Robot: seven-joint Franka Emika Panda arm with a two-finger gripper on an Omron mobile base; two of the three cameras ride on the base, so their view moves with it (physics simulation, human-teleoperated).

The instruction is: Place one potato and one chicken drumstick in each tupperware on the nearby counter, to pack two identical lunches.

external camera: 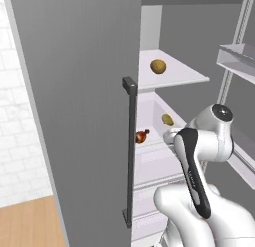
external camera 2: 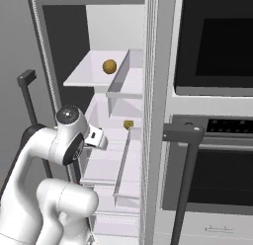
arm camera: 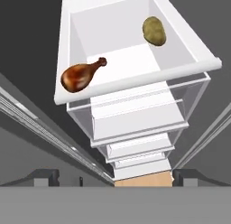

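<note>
Inside the open fridge, a white shelf carries a chicken drumstick near its front rim and a potato well apart toward the back corner, while a second potato sits alone on the shelf above. In the left base view the grey fridge door and its dark handle stand just left of the drumstick. The fingers stand wide, holding nothing, back from the shelf's front rim with open room between.
</note>
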